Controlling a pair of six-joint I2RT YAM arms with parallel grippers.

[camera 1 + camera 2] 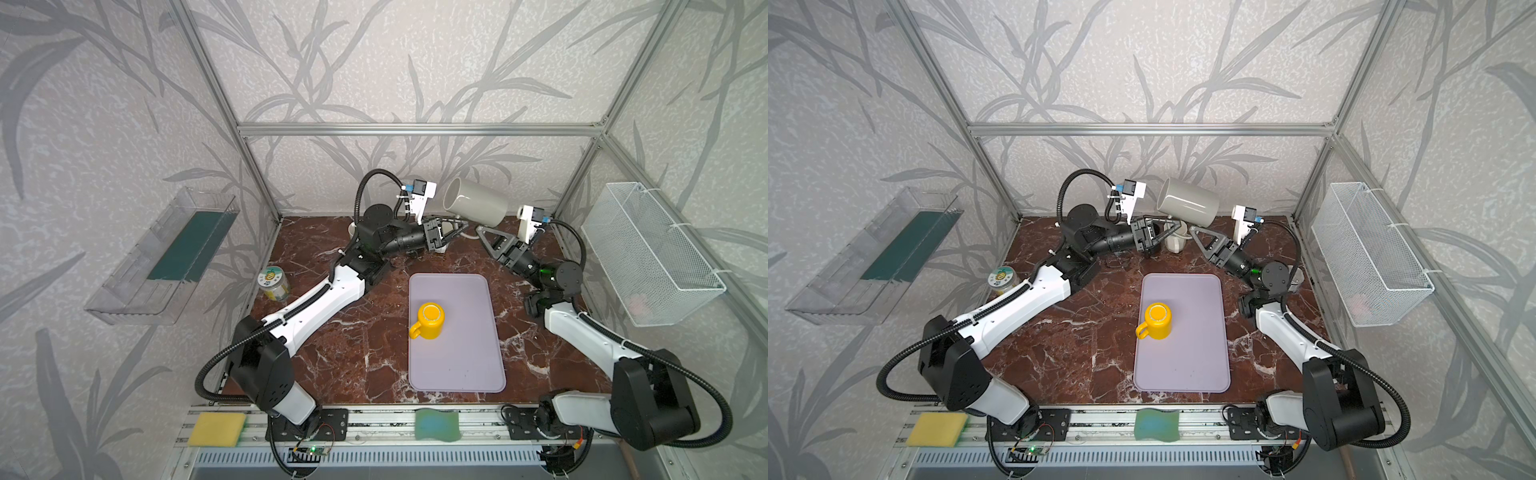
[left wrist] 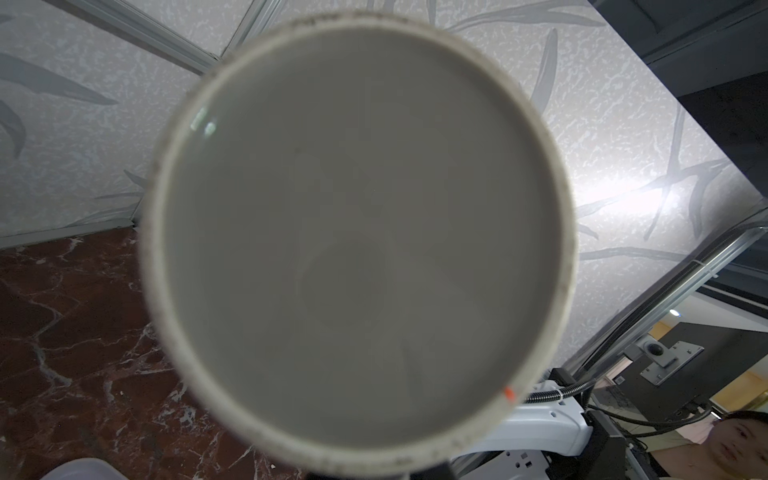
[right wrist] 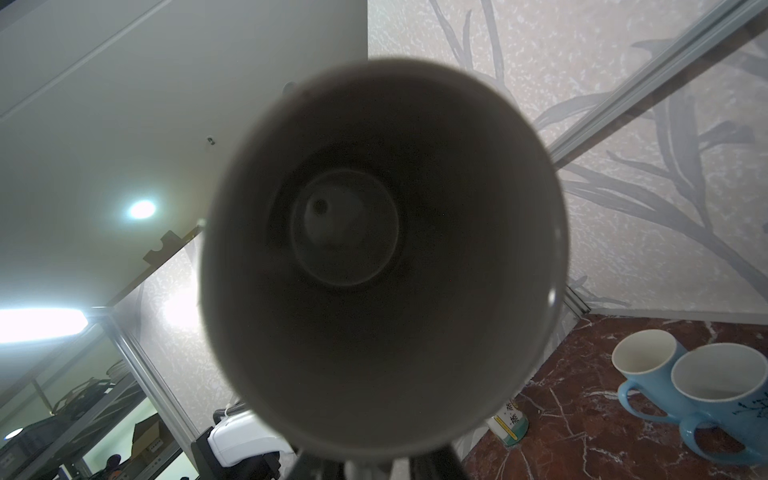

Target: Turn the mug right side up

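left fingers pinch grey mug (image 1: 478,203) aloft, right fingers still closing; contacts hidden.

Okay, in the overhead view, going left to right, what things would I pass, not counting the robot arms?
From the left: clear wall bin → jar → yellow mug → grey mug, held up off the table → white wire basket.

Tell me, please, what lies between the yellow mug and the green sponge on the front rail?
Nothing but bare purple mat and a strip of marble tabletop, as both top views show.
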